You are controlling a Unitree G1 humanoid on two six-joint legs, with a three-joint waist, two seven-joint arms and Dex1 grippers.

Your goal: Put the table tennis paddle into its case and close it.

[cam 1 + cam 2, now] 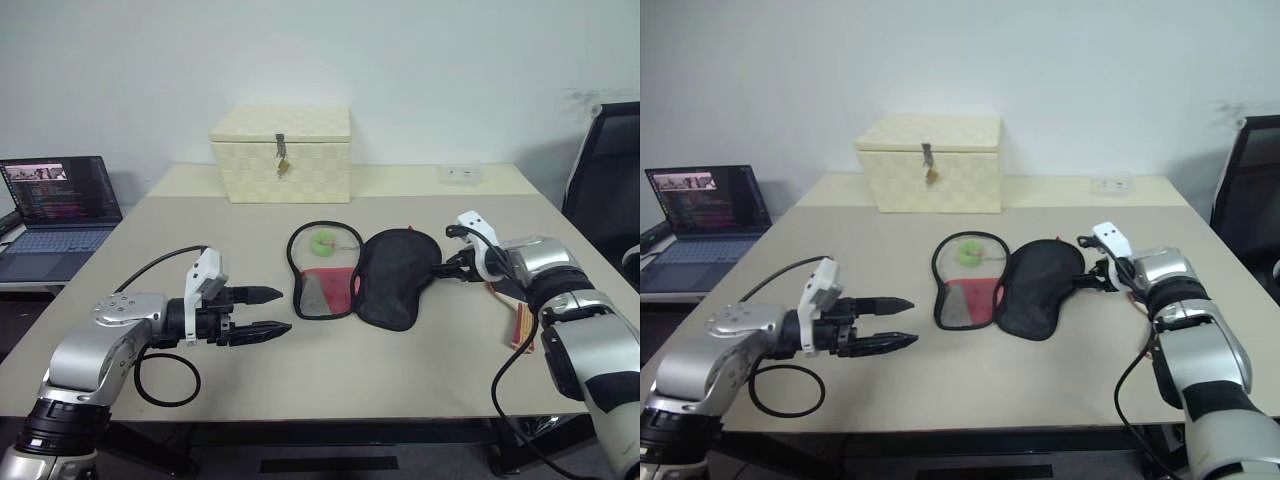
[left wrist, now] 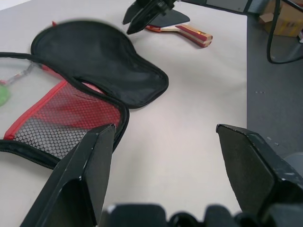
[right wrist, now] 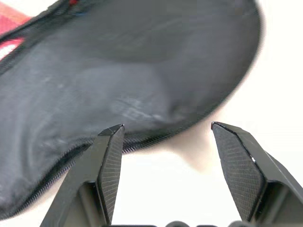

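The case (image 1: 395,275) lies unzipped and spread flat mid-table. Its black flap is on the right and its red mesh-pocket half (image 1: 322,285) on the left, with a green tag (image 1: 323,241) inside the loop. The table tennis paddle (image 2: 191,32) lies flat to the right of the case, its striped handle showing and its face partly hidden under my right arm. My right gripper (image 3: 165,127) is open just off the flap's right edge, nothing between its fingers. My left gripper (image 1: 284,310) hovers open left of the case, pointing toward it.
A cream woven box (image 1: 282,153) with a metal latch stands at the back of the table. An open laptop (image 1: 58,205) sits on a side table at the left. A black chair (image 1: 610,170) is at the right. A black cable loop (image 1: 165,385) lies under my left arm.
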